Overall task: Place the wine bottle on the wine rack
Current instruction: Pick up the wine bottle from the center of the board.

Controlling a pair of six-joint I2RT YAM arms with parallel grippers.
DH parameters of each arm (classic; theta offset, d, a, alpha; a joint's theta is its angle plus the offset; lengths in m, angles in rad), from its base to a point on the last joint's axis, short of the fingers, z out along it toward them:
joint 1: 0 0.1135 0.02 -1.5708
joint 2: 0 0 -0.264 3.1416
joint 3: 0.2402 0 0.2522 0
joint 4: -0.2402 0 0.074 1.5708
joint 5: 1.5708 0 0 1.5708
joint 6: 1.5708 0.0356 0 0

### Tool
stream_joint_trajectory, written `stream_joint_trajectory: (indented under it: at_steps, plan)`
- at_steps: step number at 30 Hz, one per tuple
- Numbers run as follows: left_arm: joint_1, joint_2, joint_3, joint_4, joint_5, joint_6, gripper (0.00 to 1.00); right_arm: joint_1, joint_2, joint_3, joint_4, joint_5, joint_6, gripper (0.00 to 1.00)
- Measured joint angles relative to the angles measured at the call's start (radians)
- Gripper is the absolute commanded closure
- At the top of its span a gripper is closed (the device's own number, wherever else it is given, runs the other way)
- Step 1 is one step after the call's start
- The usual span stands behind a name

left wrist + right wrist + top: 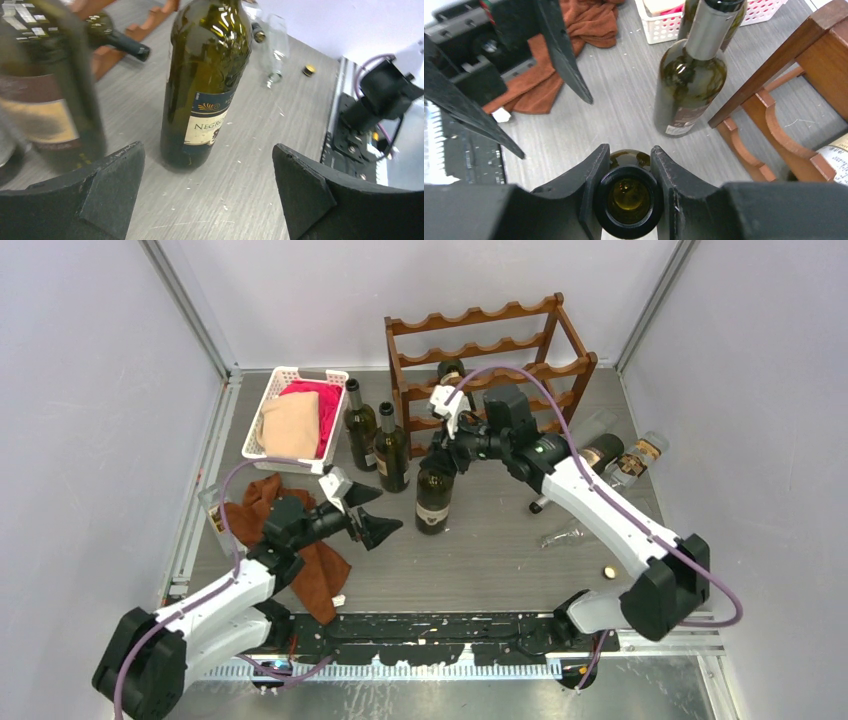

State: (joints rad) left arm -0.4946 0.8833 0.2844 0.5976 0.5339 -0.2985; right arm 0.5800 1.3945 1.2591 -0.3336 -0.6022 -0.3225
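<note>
A dark green wine bottle (434, 498) with a blue and cream label (205, 125) stands upright at the table's middle. My right gripper (441, 448) reaches over it from the right and is shut on its neck. From the right wrist camera I look straight down into the open mouth (628, 201), with a finger pressed against each side of it (629, 150). My left gripper (390, 508) stands open just left of the bottle and level with its lower body, holding nothing (207, 150). The reddish-brown wine rack (490, 350) stands behind, with one bottle (452, 370) lying in a low tier.
Two more bottles (376, 440) stand left of the held one, next to a white basket (290, 415) of cloths. A brown cloth (300, 540) lies by the left arm. Bottles and glasses (620, 450) lie at the right, and a gold cap (608, 571) sits near the right arm's base.
</note>
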Motion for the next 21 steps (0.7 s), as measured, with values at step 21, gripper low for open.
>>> stream_joint_trajectory:
  at_steps: [21]
  plan:
    - [-0.238, 0.604, 0.154, 0.634, 0.107, -0.028, 0.00, -0.127, -0.302, -0.143, 0.003, -0.158, 0.197, 0.99]
